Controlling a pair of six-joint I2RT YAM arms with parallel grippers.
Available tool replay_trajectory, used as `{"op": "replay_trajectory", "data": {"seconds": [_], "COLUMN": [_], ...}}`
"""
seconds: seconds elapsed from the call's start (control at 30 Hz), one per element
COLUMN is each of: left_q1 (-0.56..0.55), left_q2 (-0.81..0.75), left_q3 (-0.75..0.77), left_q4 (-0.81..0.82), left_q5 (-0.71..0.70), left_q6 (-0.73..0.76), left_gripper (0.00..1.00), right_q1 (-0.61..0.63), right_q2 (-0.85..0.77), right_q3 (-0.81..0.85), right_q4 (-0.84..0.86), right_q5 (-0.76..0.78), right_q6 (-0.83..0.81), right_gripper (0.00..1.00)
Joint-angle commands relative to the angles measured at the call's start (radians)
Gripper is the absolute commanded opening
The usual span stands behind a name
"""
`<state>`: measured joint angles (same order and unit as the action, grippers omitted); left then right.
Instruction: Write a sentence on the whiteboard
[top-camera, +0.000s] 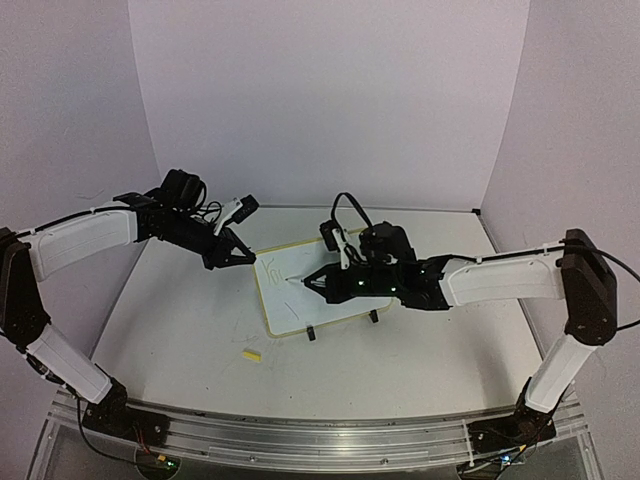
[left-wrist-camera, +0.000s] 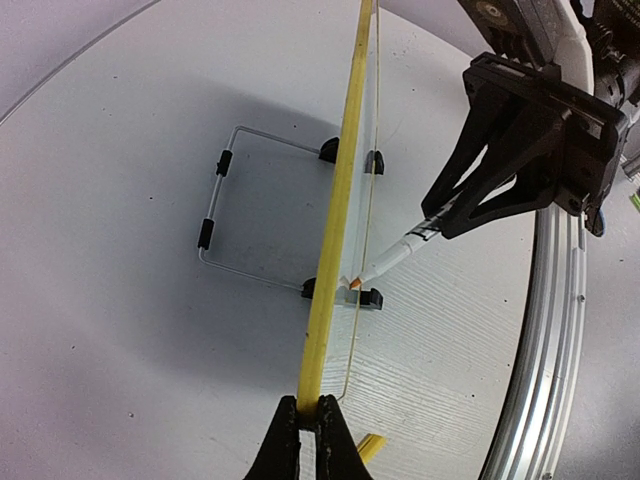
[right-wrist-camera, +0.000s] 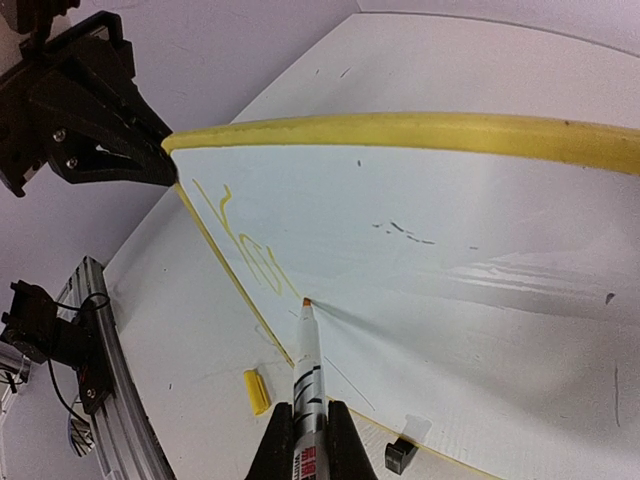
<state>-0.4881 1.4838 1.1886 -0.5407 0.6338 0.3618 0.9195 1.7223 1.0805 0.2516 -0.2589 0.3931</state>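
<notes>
My right pincer (right-wrist-camera: 308, 415) pinches the marker (right-wrist-camera: 308, 365), tip touching the whiteboard (right-wrist-camera: 450, 250) beside the yellow sentence (right-wrist-camera: 225, 225). My left pincer (left-wrist-camera: 308, 405) clamps its far-left rim. It stands tilted in the middle of the table (top-camera: 180, 300).

The yellow-rimmed whiteboard (top-camera: 290, 305) (tilted on two black feet) carries the sentence (right-wrist-camera: 245, 245), a few yellow strokes near one corner.

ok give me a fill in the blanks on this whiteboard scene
1. The right claw holds a ____ with its tip on the whiteboard.
2. The left claw pinches the whiteboard's rim, which is coloured ____.
3. The small yellow cap lies on the ____, off the board.
Missing: marker, yellow, table.
</notes>
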Motion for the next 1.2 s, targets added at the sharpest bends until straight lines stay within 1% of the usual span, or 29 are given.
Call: {"op": "replay_trajectory", "data": {"seconds": [0.0, 0.83, 1.17], "left_q1": [-0.001, -0.001, -0.001], "left_q2": [-0.030, -0.027, -0.028], "left_q3": [-0.003, -0.001, -0.001], "left_q4": [0.000, 0.000, 0.000], "left_q5": [-0.023, -0.022, -0.022], "left_q6": [0.028, 0.030, 0.030], "left_gripper": [0.00, 0.00, 0.00], "right_q1": [-0.013, -0.014, -0.013], "right_q2": [-0.053, -0.072, -0.011], "right_q3": [0.031, 0.027, 0.005], "right_q4": [0.009, 0.042, 0.044], "right_q5": [0.074, 0.062, 0.054], "right_q6": [-0.012, -0.010, 0.007], "right_gripper": [0.00, 0.00, 0.00]}}
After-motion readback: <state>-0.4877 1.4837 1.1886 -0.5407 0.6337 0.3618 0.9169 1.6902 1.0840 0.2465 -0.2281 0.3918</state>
